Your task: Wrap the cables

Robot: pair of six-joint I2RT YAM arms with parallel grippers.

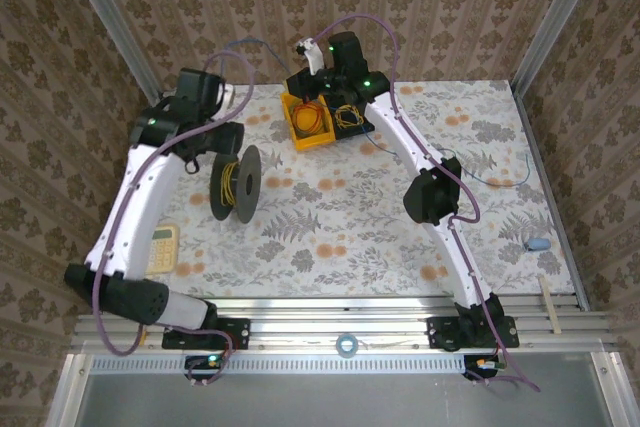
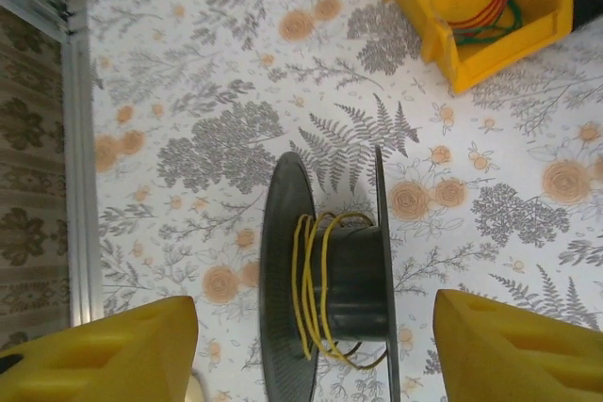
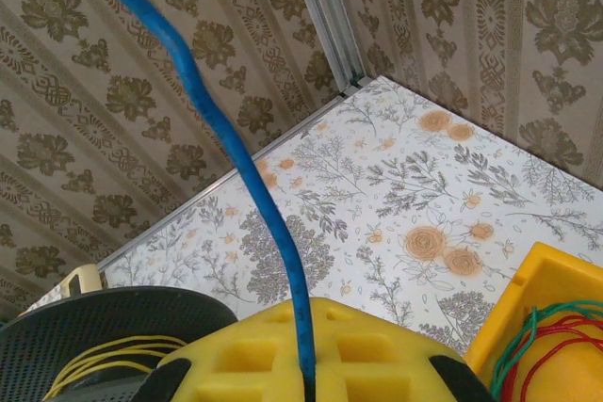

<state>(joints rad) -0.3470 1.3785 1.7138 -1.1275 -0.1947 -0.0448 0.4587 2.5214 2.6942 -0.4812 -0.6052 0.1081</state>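
Over spool (image 2: 330, 298), L hand (image 2: 311, 350) wide (R hand (image 3: 303, 360): blue cable (image 3: 233, 152), tight)

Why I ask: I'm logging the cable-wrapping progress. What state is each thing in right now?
left gripper, jaws open above the spool, holding nothing.
right gripper, jaws shut on the blue cable.
blue cable, pinched at one point, running off through the air.
yellow cable, a few loose turns around the spool's hub.
spool, standing on its flanges, mostly unfilled.
yellow bin, upright, red and green coiled wire inside.
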